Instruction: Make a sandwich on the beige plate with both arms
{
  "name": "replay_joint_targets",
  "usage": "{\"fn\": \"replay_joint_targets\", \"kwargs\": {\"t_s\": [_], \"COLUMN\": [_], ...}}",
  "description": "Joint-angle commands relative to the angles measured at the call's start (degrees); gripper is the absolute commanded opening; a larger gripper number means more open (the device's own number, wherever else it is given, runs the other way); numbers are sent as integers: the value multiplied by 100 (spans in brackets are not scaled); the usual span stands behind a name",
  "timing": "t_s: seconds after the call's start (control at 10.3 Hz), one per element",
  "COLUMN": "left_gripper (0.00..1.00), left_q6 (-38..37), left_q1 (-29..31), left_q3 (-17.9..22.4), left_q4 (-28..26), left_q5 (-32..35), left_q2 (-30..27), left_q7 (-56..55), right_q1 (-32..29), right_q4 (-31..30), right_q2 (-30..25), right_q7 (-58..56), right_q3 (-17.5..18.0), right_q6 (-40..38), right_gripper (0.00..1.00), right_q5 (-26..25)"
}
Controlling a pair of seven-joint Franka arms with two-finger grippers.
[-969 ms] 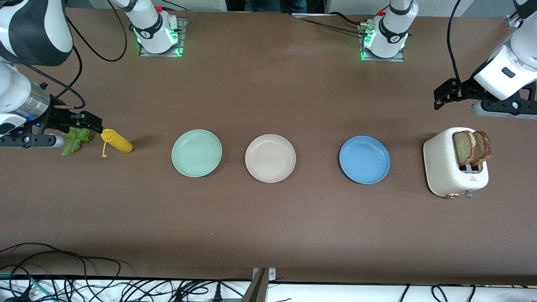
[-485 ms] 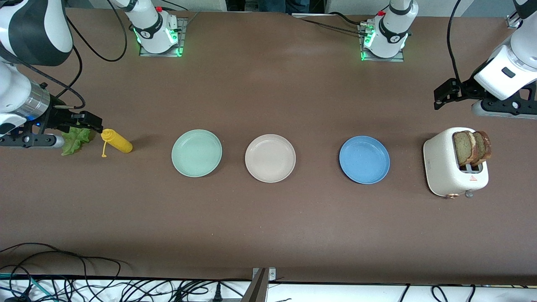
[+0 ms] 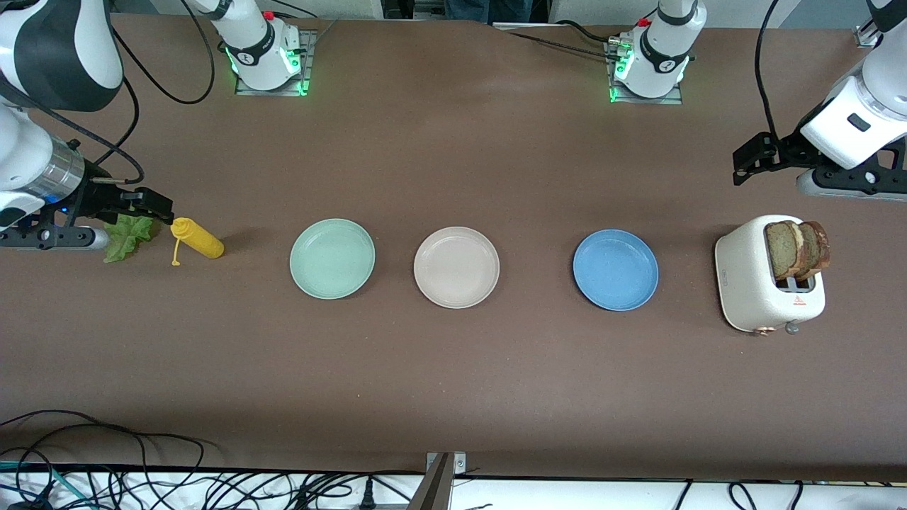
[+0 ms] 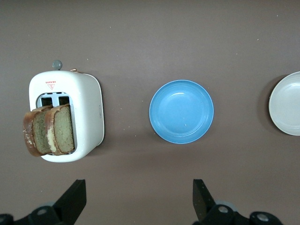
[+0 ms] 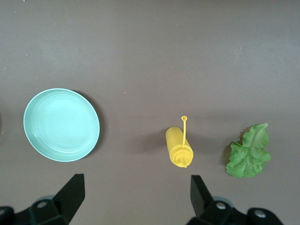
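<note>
We see three plates in a row across the middle of the brown bench point(image 3: 453, 142): the mint green plate point(image 3: 332, 258) toward the right arm's end, the beige plate point(image 3: 456, 267) in the middle with nothing on it, and the blue plate point(image 3: 615, 269) toward the left arm's end. The sandwich is not assembled. Its two bread slices point(image 3: 797, 248) stand upright, side by side, in the slots of the white toaster point(image 3: 751, 283), which sits near the left arm's end of the bench, beside the blue plate and apart from it. The lettuce leaf point(image 3: 127, 237) lies flat on the bench at the right arm's end, just beside a yellow squeeze bottle point(image 3: 198, 239) that stands upright between the leaf and the mint green plate. We find the left end effector point(image 4: 139, 199) up in the air over bare bench close to the toaster, its two fingers spread wide apart and holding nothing. The right end effector point(image 5: 133, 197) hangs over the bench at the leaf and the bottle, and its fingers too stand wide apart with nothing between them. From the right wrist view we see the mint green plate, the bottle and the leaf all apart from one another.
</note>
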Motion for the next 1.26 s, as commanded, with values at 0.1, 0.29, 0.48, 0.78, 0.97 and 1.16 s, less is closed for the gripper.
{"fn": "replay_joint_targets", "kwargs": {"t_s": [0.1,0.29,0.48,0.78,0.97,1.16], "left_gripper": [100,100,100,100,100,100], "left_q6": [-103,-103,-103,-103,-103,-103], "left_q1": [-3,-3,-12,-3,-3,-3], "left_q3": [-2,-2,-2,-2,-2,-2], "left_q4": [174,174,174,174,183,244], "left_q5": [-76,-85,-129,-129,-129,-129], "left_q2": [72,81,107,125,125,133], "left_q7": [-23,-15,-58,-23,-23,-23], "right_q1": [16,8,8,8,8,-19], "right_q4": [149,149,141,141,141,132], "right_q2": [47,56,47,56,56,56], "right_q7": [110,101,101,84,101,66], "right_q3": [-5,-5,-5,-5,-5,-22], "right_q6": [-129,-129,-129,-129,-129,-138], "right_gripper": [100,100,100,100,100,100], "right_q5": [-43,-43,-35,-35,-35,-26]}}
